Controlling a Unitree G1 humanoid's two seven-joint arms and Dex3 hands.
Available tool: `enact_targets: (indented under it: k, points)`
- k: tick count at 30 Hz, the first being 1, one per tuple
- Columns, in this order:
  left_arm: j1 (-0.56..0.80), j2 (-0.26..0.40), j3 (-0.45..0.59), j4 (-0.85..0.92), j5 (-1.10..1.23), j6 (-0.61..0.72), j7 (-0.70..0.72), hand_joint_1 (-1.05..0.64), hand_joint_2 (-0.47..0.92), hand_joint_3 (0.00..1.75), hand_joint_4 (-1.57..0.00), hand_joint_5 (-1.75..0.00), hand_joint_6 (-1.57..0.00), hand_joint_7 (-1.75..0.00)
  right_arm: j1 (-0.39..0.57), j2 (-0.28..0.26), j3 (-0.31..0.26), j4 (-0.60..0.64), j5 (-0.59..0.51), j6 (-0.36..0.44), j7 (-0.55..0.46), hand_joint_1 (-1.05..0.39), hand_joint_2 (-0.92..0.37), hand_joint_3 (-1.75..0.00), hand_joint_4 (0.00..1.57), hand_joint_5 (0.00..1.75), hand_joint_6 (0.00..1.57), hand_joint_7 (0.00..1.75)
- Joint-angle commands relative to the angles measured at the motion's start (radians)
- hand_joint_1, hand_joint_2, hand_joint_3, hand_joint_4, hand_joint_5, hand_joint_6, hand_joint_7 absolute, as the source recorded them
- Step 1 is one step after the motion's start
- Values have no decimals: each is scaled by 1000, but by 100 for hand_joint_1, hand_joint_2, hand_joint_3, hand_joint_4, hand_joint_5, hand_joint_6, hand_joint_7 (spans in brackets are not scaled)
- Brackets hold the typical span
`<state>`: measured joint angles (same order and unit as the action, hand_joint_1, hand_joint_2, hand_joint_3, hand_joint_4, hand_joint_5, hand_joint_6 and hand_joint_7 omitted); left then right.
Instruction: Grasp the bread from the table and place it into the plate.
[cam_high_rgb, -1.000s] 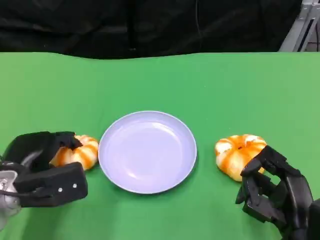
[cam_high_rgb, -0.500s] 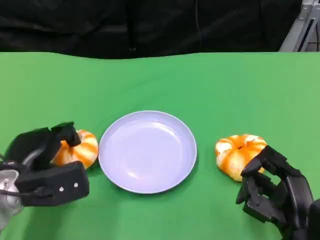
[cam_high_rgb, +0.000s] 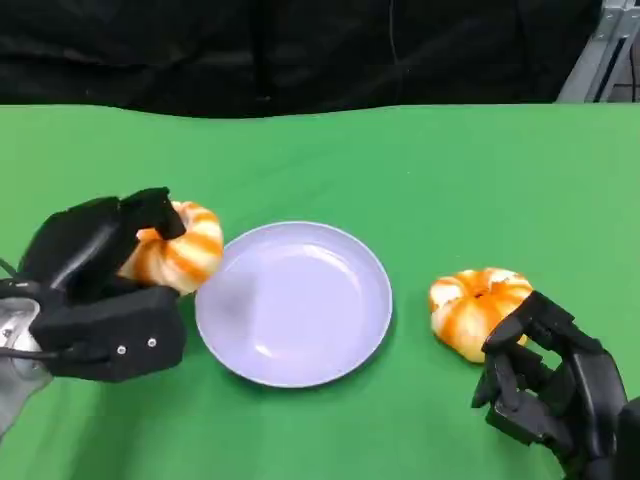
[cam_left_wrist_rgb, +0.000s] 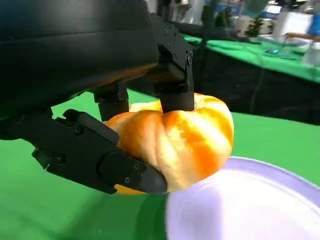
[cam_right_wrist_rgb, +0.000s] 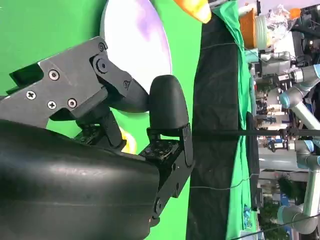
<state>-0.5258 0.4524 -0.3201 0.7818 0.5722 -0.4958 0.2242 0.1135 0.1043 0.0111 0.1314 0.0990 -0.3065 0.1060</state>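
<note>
An orange-and-white striped bread (cam_high_rgb: 182, 255) is lifted off the green table, gripped by my left hand (cam_high_rgb: 95, 275) beside the left rim of the pale lilac plate (cam_high_rgb: 345, 340). In the left wrist view black fingers (cam_left_wrist_rgb: 172, 75) press the top of the bread (cam_left_wrist_rgb: 185, 140) and a thumb lies under it, with the plate (cam_left_wrist_rgb: 250, 210) just beyond. A second bread (cam_high_rgb: 475, 305) lies on the table to the right of the plate. My right hand (cam_high_rgb: 545, 390) sits just in front of it, fingers curled, holding nothing. The right wrist view shows that hand (cam_right_wrist_rgb: 125, 130) with the plate (cam_right_wrist_rgb: 137, 37) beyond.
The green table (cam_high_rgb: 420, 170) runs back to a black curtain (cam_high_rgb: 300, 50). A metal frame (cam_high_rgb: 605, 50) stands at the far right corner. Open green cloth lies behind the plate.
My left hand has risen and moved right with the bread, from the table surface up to the plate's left rim. The right hand and the second bread have stayed put.
</note>
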Motion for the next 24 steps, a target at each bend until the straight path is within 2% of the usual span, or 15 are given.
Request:
enact_targets:
  k: [1,6,13,18,20,24]
  points:
    - [27,13,12,-105,-8,26,-52,0,91,35,-60,-175,-66,-151,-4,-13,-10,-2,3,-4,-3,-15,-61,-109,84,175,65,159]
    - [24,-26,-12,-155,-16,7,-113,3,92,37,-61,-175,-63,-156,-8,-10,-9,-1,7,-5,-1,-15,-62,-110,84,175,65,158]
    - [-23,-94,-64,-107,29,3,-117,1,92,38,-65,-167,-74,-134,-10,-7,-9,2,11,-8,0,-16,-61,-109,84,175,65,158]
    - [-51,-118,-80,-58,32,-3,-121,0,92,38,-66,-164,-76,-129,-8,-6,-9,0,9,-8,-4,-16,-62,-109,84,175,65,158]
    - [-80,-143,-97,-7,36,-7,-126,0,92,37,-60,-172,-66,-146,-5,-5,-10,1,5,-10,-10,-15,-62,-109,84,175,65,158]
    - [-123,-176,-124,94,48,-38,-103,-1,92,39,-58,-174,-62,-152,-9,-8,-12,11,3,-22,-10,-15,-61,-109,85,175,65,158]
